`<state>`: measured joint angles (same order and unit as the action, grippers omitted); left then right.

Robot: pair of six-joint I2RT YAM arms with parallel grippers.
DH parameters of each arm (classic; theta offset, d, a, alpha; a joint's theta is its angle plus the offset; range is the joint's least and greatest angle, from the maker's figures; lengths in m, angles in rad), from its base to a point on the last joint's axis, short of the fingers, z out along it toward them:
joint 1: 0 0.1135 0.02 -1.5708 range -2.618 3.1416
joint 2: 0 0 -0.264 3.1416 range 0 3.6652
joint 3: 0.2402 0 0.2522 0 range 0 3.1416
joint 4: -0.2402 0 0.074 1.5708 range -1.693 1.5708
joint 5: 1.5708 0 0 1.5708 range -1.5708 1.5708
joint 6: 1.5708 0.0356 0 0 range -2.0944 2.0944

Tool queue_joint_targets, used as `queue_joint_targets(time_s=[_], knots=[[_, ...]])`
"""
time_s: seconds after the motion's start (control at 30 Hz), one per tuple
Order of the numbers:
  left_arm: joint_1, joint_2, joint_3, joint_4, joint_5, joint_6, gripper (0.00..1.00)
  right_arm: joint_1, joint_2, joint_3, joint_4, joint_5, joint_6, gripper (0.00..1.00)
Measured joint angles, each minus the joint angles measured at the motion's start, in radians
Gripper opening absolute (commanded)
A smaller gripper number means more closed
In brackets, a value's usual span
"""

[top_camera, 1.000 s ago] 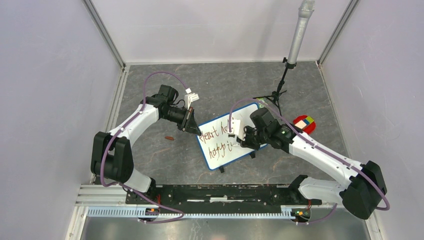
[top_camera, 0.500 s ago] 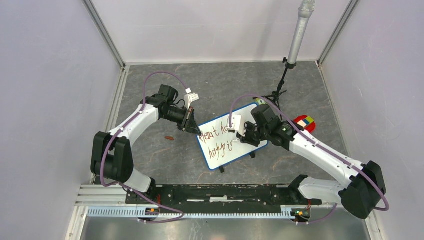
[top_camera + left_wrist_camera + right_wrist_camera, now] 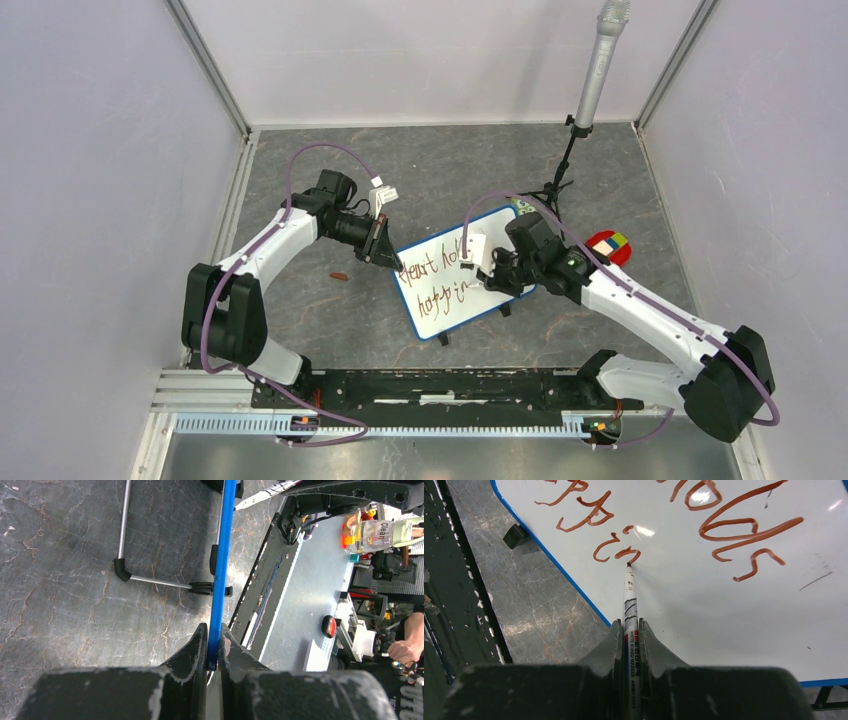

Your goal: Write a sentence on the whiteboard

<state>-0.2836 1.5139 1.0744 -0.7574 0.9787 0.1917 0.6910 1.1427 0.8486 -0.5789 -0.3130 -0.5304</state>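
The whiteboard point(image 3: 462, 306), white with a blue frame, stands tilted at the table's middle. My left gripper point(image 3: 388, 258) is shut on its upper left edge; in the left wrist view the blue frame point(image 3: 220, 555) runs between the fingertips of that gripper point(image 3: 214, 630). The sentence point(image 3: 432, 270) is reddish-brown handwriting, "Heart holds" over "happin". My right gripper point(image 3: 629, 625) is shut on a whiteboard marker point(image 3: 629, 597). The marker's tip touches the whiteboard point(image 3: 724, 620) at the end of the last letter point(image 3: 629, 555). From above, the right gripper point(image 3: 492, 280) hovers over the board's right half.
A grey microphone on a stand point(image 3: 597, 70) rises at the back right. A red holder with a coloured cube point(image 3: 610, 246) sits right of the board. A small brown cap point(image 3: 340, 275) lies left of it. The board's metal leg point(image 3: 155, 581) rests on the stone surface.
The right gripper has shifted slightly right along the second line, and the marker has added a letter after "happi". The left arm and the board have stayed still.
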Motion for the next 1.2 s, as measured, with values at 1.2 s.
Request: queue_joint_targets(time_s=[1.2], knots=[[0.0, 0.0, 0.0, 0.0, 0.0, 0.0, 0.02, -0.041, -0.012, 0.004, -0.039, 0.013, -0.026, 0.0]])
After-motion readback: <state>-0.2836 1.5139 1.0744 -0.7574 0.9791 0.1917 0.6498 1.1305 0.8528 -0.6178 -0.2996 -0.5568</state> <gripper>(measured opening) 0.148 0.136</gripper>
